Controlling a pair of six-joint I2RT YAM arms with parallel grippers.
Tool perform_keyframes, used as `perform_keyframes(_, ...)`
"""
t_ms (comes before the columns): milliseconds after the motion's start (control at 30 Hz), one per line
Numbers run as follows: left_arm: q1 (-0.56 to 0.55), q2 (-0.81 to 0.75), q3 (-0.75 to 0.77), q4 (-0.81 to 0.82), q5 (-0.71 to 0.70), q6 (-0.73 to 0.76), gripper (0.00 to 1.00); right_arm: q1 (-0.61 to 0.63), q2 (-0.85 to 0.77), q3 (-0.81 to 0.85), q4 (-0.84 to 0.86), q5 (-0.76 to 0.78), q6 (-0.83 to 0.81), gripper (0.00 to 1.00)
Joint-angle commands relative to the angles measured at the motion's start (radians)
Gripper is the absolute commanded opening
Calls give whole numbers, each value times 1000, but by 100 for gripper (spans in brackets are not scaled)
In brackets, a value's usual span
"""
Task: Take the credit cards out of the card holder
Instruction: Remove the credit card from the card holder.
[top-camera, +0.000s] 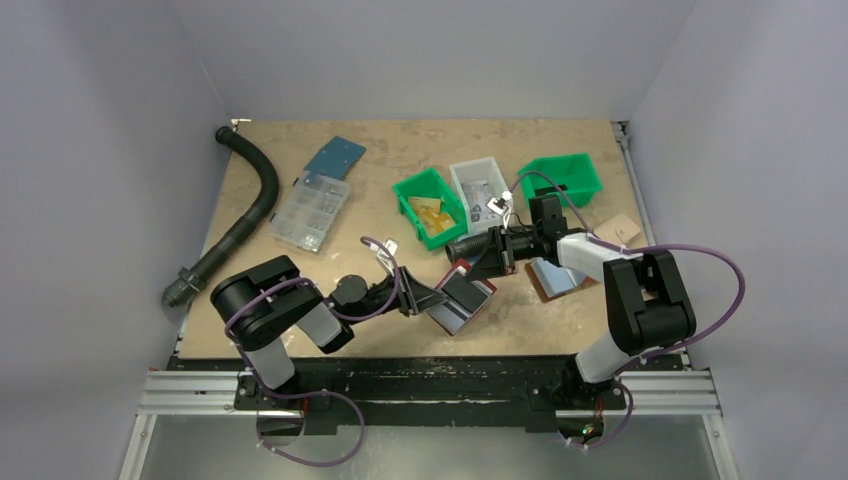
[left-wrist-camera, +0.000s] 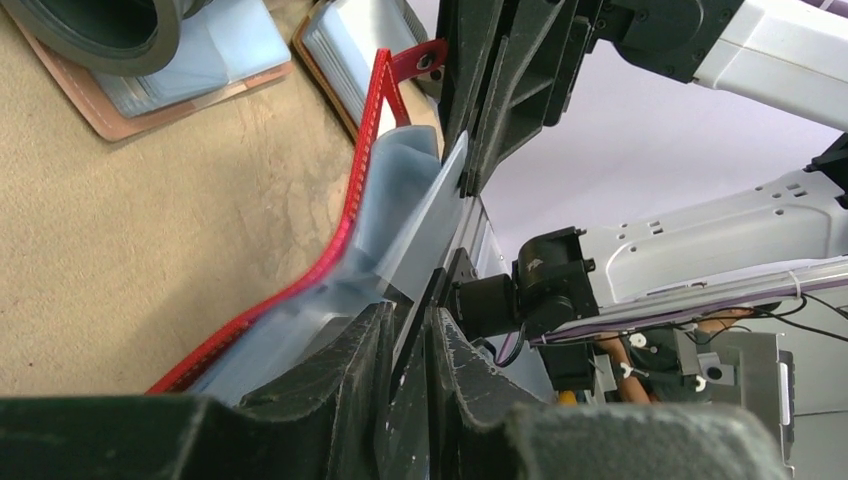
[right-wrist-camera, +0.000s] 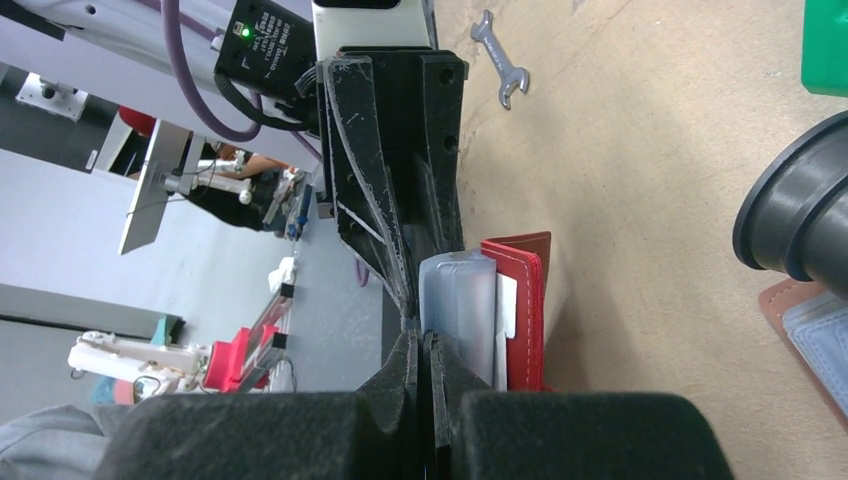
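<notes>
Tan tabletop (top-camera: 400, 150), grey walls (top-camera: 420, 50). The card holder (top-camera: 462, 303) is near-centre, between the arms. Left gripper (left-wrist-camera: 410, 335) is clamped on its left side. Right gripper (right-wrist-camera: 422, 345) is pinched tight on a pale credit card (left-wrist-camera: 428, 225) at the pocket.

Tan tabletop (top-camera: 400, 140) (worn, blotchy) between plain pale-grey walls (top-camera: 430, 50).

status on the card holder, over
Left fingers shut on card holder. Right fingers shut on pale card edge at its pocket, card not yet out. Nothing blocking; brown folders lie off to the side.
</notes>
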Motion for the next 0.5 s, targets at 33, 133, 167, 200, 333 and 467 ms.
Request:
perform_keyframes(33, 3, 22, 3, 246, 31, -24, 21, -6, 3, 39, -15, 6, -23, 0)
perform_keyframes(133, 3, 29, 5, 252, 33, -29, 17, -6, 3, 38, -16, 8, -23, 0)
perform_keyframes(167, 3, 31, 5, 254, 34, -29, 14, -6, 3, 37, -17, 8, -24, 0)
perform_keyframes(200, 3, 32, 5, 255, 33, -30, 12, -6, 3, 37, -17, 8, -24, 0)
perform_keyframes(333, 3, 32, 4, 248, 26, -31, 19, -6, 3, 36, -17, 3, -23, 0)
perform_keyframes(467, 3, 20, 1, 204, 9, -20, 34, -6, 2, 25, 30, -28, 25, 0)
